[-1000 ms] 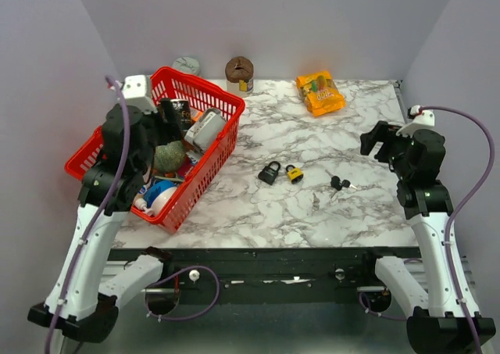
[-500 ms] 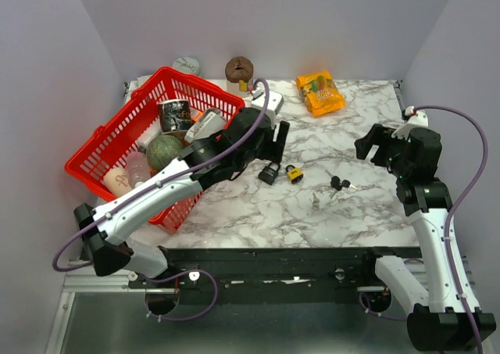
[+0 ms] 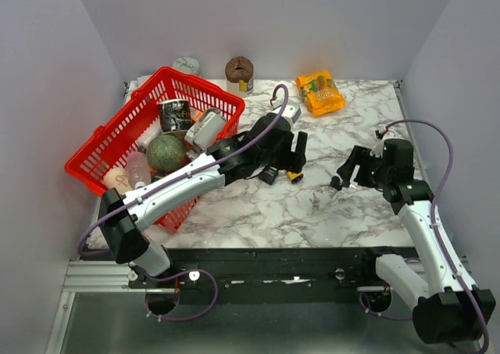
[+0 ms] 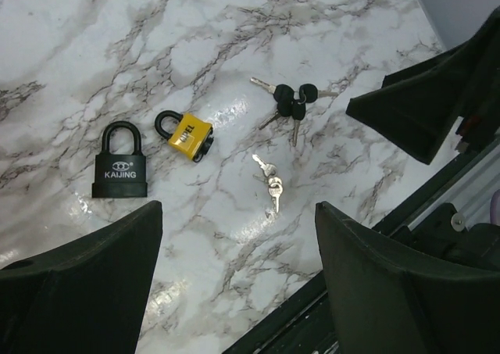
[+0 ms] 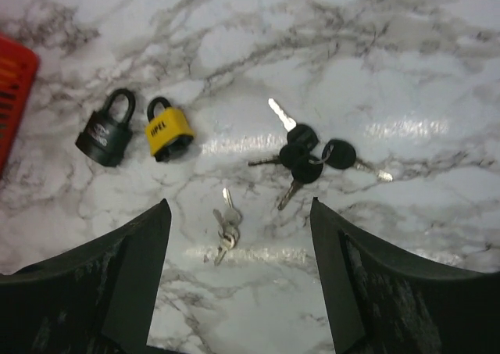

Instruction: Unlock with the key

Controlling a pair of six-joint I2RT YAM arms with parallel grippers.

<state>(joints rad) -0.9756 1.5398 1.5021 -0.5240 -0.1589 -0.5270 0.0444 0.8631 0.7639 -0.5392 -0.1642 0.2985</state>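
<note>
Both of mine are wide open with nothing in them right now. My left gripper [image 4: 238, 213] hangs over the middle of the marble bench [image 3: 250, 209]. The black padlock [image 4: 121, 170] and the yellow padlock [image 4: 190, 134] lie flat below it, side by side and not touching, over toward my left finger. My right gripper [image 5: 238, 213] hangs nearer the bench's right edge. The bunch of black-headed keys [image 5: 305, 155] lies on the marble just ahead of its gap, nearer the right finger, and I'm not touching it. The small silver keys [image 5: 226, 227] show right in the gap, closer to the near edge. The red basket [image 3: 117, 135] sits off by the left edge.
</note>
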